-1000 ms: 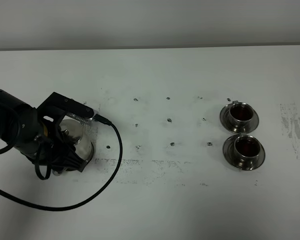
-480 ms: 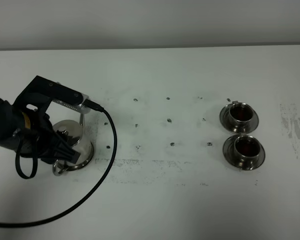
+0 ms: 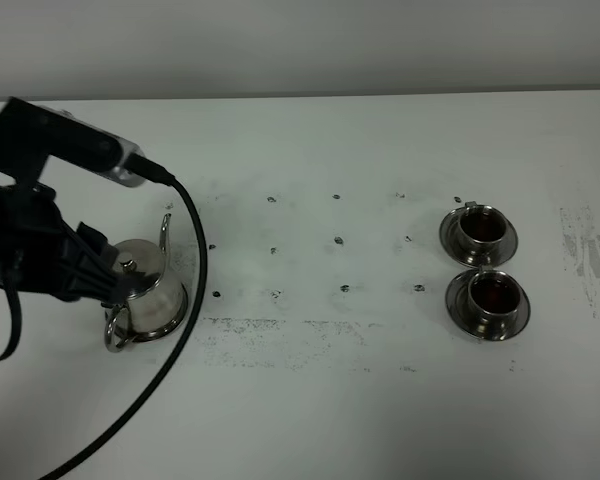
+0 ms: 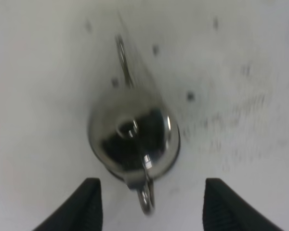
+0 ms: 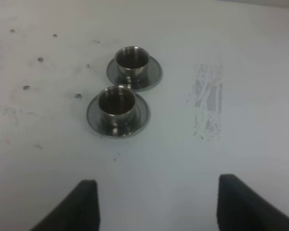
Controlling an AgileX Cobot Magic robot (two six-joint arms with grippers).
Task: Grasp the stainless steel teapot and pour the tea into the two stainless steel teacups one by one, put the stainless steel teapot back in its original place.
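**A:** So where's the stainless steel teapot (image 3: 145, 285) sitting? It's on the left part of the white surface (image 3: 330, 380), upright, spout pointing toward the far edge, loop handle toward the near one. The left arm's dark body covers the pot's left flank from the high camera, so I can't see the whole shell.

**B:** Left wrist view is blurry, but the left pincer (image 4: 151, 204) is spread wide — both dark tips stand apart with the pot's handle between them, touching neither. Nothing held.

**A:** And the cups?

**B:** The two stainless steel teacups (image 3: 485, 265) sit on their saucers at the right, one just behind the other, well apart from the pot. Reddish-brown tea (image 3: 495, 291) shows in the nearer one; the farther cup looks dark inside, harder to call.

**A:** Right pincer (image 5: 156, 204)?

**B:** Only its two tips poke into frame — wide apart, empty, hanging short of the cups. It isn't visible from the high camera.
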